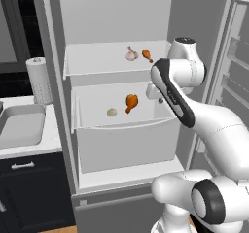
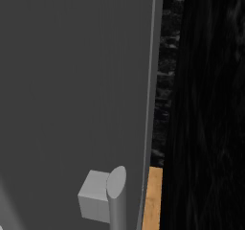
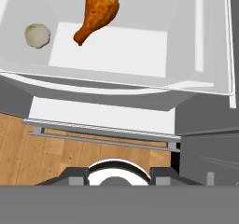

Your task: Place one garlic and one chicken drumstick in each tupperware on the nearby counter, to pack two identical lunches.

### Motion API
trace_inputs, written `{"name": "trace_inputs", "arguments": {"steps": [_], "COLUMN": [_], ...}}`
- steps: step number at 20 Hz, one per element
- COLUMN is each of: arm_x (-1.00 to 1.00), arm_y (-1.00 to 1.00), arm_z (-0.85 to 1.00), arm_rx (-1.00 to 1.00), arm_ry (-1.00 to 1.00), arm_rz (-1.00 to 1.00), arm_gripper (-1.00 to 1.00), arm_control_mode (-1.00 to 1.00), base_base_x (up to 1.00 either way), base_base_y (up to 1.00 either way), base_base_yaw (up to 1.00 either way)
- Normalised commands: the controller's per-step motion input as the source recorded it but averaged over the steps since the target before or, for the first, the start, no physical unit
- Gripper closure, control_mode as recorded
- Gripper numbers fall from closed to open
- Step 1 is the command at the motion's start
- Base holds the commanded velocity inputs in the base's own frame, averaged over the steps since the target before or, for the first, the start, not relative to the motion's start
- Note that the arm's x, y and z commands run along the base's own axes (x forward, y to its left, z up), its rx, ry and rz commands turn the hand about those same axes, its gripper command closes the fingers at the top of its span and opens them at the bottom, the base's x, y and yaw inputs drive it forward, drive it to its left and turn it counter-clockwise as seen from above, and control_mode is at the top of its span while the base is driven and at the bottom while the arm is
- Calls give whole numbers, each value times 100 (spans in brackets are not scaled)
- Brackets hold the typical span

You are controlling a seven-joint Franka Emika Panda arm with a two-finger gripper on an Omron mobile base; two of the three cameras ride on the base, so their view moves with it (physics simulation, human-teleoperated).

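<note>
The fridge (image 1: 121, 106) stands open with the arm reaching in from the right. On the upper shelf (image 1: 97, 64) lie a garlic (image 1: 131, 55) and a drumstick (image 1: 147, 56), close together. In the lower drawer (image 1: 92, 123) lie a second garlic (image 1: 112, 112) and a second drumstick (image 1: 131, 102), a little apart.

The hand (image 1: 154, 92) hovers at the drawer's right end, just right of the lower drumstick and slightly above it. Its fingers are hidden behind the wrist in the left base view but show at the bottom of the hand view, spread apart; nothing appears to be carried.

In the hand view the lower drumstick (image 3: 97, 12) lies ahead and to the left, the garlic (image 3: 37, 35) farther left. The drumstick's long axis runs diagonally, thick end away, bone end toward the camera and left. A grasp would likely go across the meaty part.

One tupperware (image 1: 19, 125) sits on the tabletop (image 1: 51, 140) left of the fridge, well apart from the hand, apparently empty.
</note>
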Motion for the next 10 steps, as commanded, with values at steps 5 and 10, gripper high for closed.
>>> {"name": "trace_inputs", "arguments": {"steps": [5,10], "arm_x": [-1,3], "arm_y": [0,1], "arm_z": [-4,-43], "arm_rx": [1,1], "arm_ry": [6,4], "arm_rz": [0,-6], "arm_gripper": [-100,-100], "arm_control_mode": [-100,-100], "base_base_x": [0,0], "base_base_y": [0,0], "base_base_yaw": [0,0]}}
